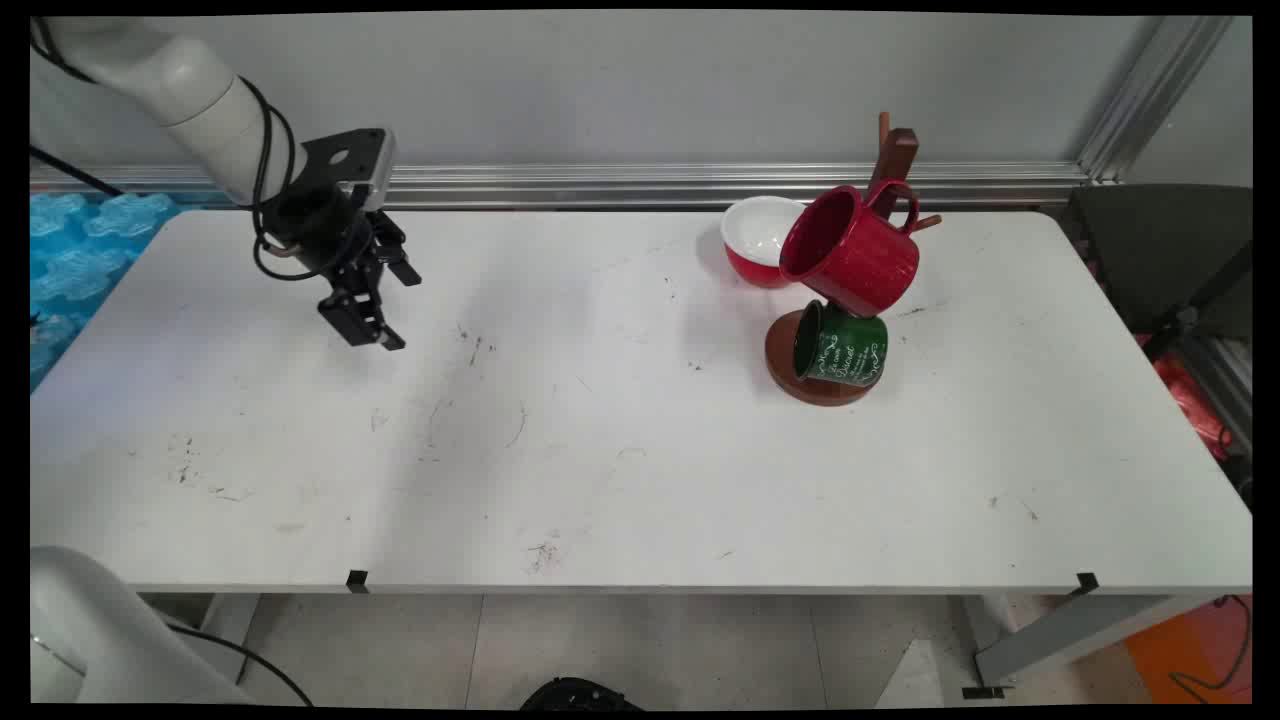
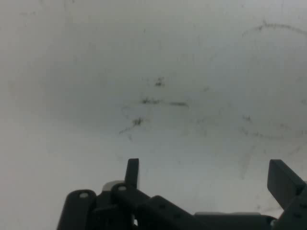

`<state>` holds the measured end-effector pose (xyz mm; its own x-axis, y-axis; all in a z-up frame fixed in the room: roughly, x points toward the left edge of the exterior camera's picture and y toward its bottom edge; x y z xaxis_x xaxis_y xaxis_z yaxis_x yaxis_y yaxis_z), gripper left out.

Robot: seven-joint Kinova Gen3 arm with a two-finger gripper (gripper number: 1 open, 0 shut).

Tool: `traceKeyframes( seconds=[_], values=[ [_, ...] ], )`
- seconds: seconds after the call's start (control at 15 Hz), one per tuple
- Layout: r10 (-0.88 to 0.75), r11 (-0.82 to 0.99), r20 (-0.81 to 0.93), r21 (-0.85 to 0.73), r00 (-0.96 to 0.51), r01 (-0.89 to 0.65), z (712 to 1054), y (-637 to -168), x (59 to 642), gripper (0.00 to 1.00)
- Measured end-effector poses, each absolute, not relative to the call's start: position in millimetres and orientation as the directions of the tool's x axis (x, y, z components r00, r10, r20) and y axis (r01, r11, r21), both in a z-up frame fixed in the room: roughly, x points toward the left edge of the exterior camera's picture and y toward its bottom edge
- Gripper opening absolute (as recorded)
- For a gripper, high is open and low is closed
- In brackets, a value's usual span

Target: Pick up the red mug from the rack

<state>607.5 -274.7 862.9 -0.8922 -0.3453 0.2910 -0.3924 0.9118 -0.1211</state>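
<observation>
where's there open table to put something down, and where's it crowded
Bare table runs along the whole near edge and across the middle, between the open, empty end effector at left and the mug tree. The far right is crowded: red mug, green mug, red bowl bunched together.

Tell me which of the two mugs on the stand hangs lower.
The green mug, the one with white lettering, just above the stand's round base. The red mug is bigger and hangs higher, from an upper peg.
</observation>
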Motion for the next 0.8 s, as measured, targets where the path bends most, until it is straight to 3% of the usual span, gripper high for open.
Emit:
traceKeyframes(
  seconds=[0.8],
  values=[
    [-0.356,0.897,0.540,-0.032,-0.762,-0.441,906.1,-306.1,524.4,1.00]
  ],
)
